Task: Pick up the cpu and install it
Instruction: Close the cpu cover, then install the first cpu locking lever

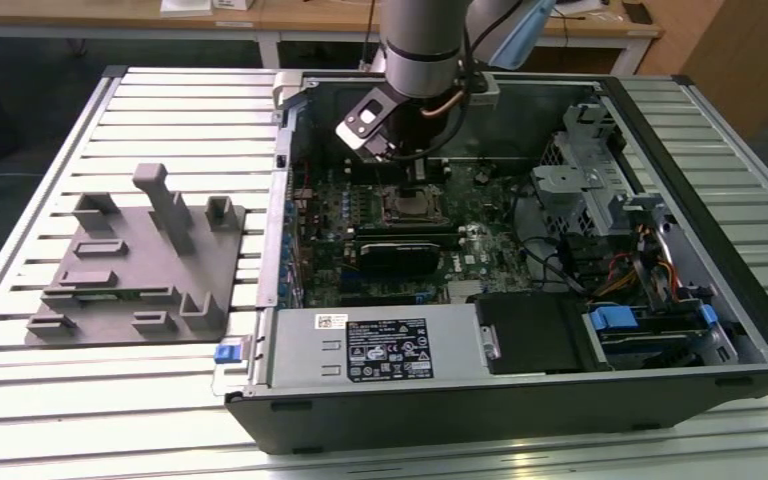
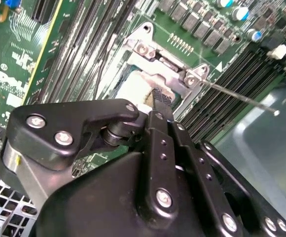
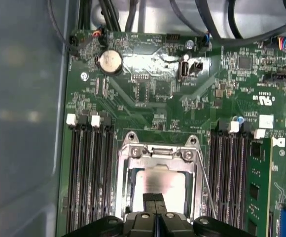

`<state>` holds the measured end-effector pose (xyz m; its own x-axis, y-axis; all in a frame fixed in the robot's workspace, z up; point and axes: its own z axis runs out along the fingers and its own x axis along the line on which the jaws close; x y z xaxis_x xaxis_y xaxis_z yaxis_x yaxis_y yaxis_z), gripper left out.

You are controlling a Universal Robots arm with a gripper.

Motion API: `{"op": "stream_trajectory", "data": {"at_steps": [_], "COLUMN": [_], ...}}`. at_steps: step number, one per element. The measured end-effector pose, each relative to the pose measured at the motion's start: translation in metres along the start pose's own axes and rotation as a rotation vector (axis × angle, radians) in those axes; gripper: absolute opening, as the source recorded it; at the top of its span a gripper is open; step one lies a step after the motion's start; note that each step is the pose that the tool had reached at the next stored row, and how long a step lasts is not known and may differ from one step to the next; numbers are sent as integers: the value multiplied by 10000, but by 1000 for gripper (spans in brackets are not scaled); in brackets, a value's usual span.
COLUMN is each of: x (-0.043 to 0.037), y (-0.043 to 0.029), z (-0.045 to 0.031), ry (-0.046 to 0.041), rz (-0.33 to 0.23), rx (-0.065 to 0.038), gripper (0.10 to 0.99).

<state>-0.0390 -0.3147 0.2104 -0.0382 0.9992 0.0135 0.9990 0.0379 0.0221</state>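
"Exterior view first: where's the arm?"

"Upper middle of the frame, reaching down into the open computer case [image 1: 518, 410]. The gripper [image 1: 408, 180] hangs over the motherboard socket, well apart from the grey fixture [image 1: 137, 260] at the left."

"And the second wrist view?"

"The cpu [image 2: 133, 89] shows pale, just above centre, lying inside the metal socket frame [image 2: 143, 49]. The black fingertips seem to meet its near edge, though I can't swear they touch."

"Spread or closed?"

"The first wrist view settles it. At the bottom middle the fingers [image 3: 150, 200] are pressed together with nothing between them, right over the cpu [image 3: 162, 185], which lies flat within the socket frame [image 3: 158, 152]."

"So how do you do this bit well?"

"I'd say it wants a light, straight touch. Keep the chip level with its corners squared to the frame, don't drag it sideways, and stay clear of the thin lever [image 3: 204, 182] at the right."
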Motion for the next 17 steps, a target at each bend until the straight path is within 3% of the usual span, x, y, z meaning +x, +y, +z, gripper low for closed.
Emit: {"op": "stream_trajectory", "data": {"at_steps": [5,13,17], "x": [-3,-3,-3], "y": [76,78,80], "z": [3,-16,-69], "ry": [11,10,15], "rz": [-24,-26,-27], "rx": [2,2,2], "gripper": [106,106,106]}}
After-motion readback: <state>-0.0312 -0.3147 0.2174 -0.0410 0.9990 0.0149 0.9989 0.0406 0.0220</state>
